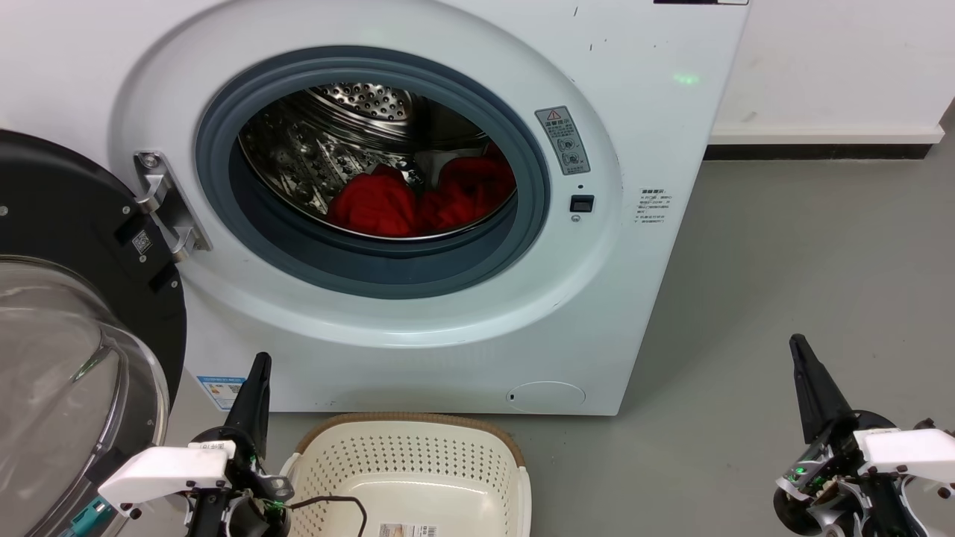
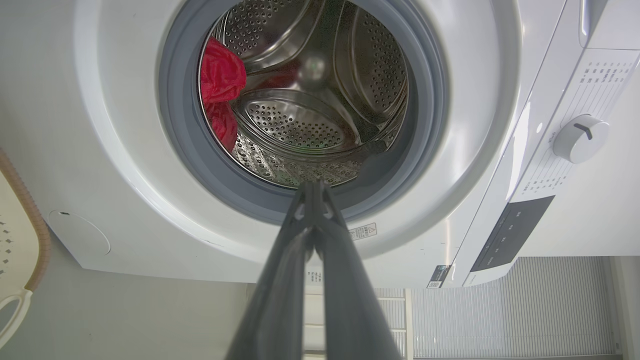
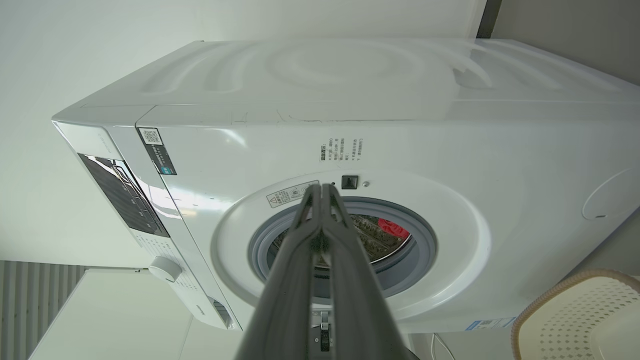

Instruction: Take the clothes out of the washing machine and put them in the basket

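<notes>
At the bottom of the head view, the left gripper (image 1: pixel 260 361) and right gripper (image 1: pixel 797 343) point upward, fingers pressed together and holding nothing, either side of the basket (image 1: pixel 410 420). Beyond, the clothes (image 1: pixel 418 201) lie inside the washing machine (image 1: pixel 634 149), its door (image 1: pixel 67 224) swung open leftward. The left wrist view adds the control dial (image 2: pixel 580 138).
</notes>
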